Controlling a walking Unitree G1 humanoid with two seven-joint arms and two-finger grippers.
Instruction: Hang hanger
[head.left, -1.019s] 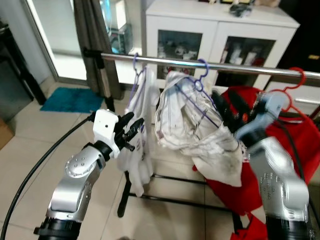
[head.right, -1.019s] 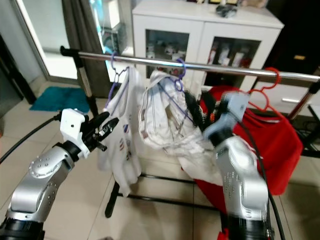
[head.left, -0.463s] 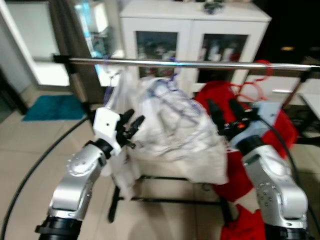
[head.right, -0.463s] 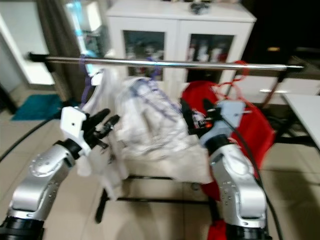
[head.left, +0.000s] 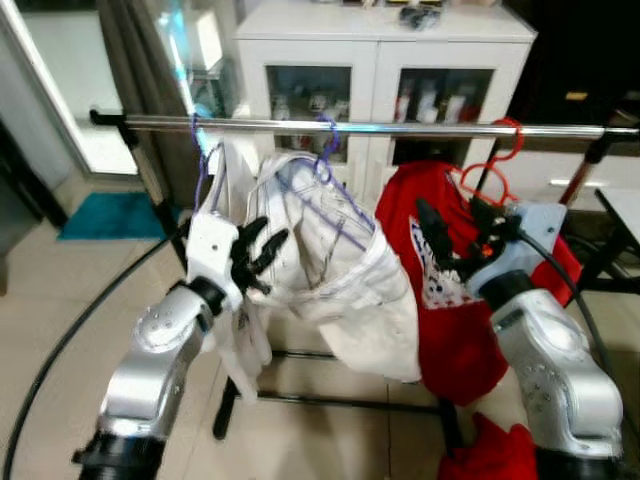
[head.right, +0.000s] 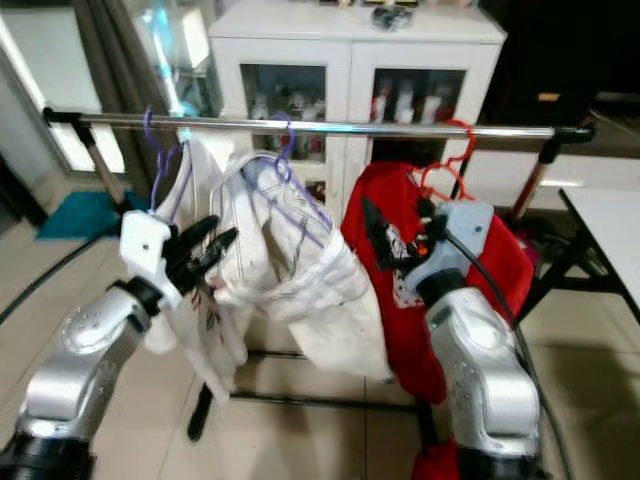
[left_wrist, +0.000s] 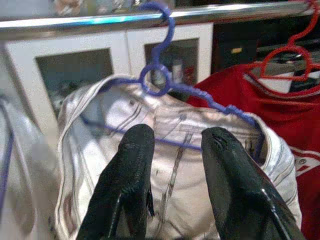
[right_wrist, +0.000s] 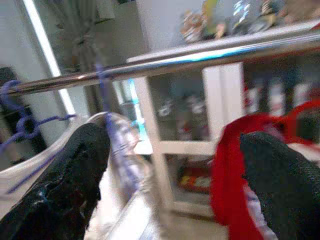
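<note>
Ahead of me stands a white cabinet (head.left: 380, 40) with two glass doors, small bottles and boxes dimly visible behind the panes. Some dark items (head.left: 420, 14) lie on its top, too blurred to identify. To my left a dark curtain (head.left: 145, 70) hangs beside a bright doorway, and a teal mat (head.left: 100, 215) lies on the pale tiled floor (head.left: 40, 320).

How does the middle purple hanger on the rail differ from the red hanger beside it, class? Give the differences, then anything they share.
Colour: the purple hanger is purple, the red hanger red.
Load: the purple hanger carries a white garment bunched up and hanging askew; the red hanger carries a red shirt hanging flatter.
Place: the purple hanger sits mid-rail, the red hanger nearer the robot's right.
Shared: both hook over the same metal rail.
</note>
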